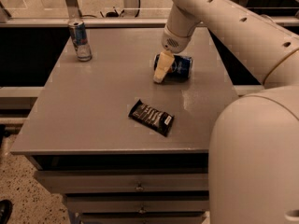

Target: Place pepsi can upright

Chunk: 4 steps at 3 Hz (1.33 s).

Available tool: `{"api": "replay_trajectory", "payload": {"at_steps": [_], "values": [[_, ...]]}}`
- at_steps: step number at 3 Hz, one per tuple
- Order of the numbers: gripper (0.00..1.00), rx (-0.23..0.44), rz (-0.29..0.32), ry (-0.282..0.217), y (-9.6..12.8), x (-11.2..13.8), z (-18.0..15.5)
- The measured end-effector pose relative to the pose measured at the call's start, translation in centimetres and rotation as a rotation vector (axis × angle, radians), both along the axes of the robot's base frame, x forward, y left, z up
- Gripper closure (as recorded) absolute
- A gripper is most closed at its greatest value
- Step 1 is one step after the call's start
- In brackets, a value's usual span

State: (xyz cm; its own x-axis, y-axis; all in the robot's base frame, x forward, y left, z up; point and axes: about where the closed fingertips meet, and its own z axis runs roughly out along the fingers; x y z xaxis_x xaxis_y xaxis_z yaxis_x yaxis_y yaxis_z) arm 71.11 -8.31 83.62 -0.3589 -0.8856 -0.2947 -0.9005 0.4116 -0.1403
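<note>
The pepsi can (pixel 178 65), deep blue with a silver end, lies on its side on the grey table (pixel 93 106), right of the middle toward the back. My gripper (pixel 160 69), cream-coloured, hangs from the white arm (pixel 205 13) and sits low over the table at the can's left end, overlapping it in the camera view. I cannot tell whether it touches the can.
A slim silver-and-blue can (pixel 80 40) stands upright at the table's back left corner. A dark candy bar wrapper (pixel 151 117) lies flat near the front middle. My white body (pixel 257 162) fills the right foreground. Drawers sit under the table front.
</note>
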Motion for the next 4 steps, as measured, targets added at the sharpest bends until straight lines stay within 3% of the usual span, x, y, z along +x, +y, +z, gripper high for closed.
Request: {"api": "replay_trajectory", "payload": {"at_steps": [1,2,3,4], "values": [[0.39,0.002,0.006,-0.008,-0.3,0.0,0.5],[0.7,0.033,0.011,-0.024,-0.4,-0.2,1.5],[0.94,0.114,0.023,-0.055,-0.2,-0.7,3.2],[1.0,0.342,0.092,-0.163,0.1,-2.2,6.2]]}}
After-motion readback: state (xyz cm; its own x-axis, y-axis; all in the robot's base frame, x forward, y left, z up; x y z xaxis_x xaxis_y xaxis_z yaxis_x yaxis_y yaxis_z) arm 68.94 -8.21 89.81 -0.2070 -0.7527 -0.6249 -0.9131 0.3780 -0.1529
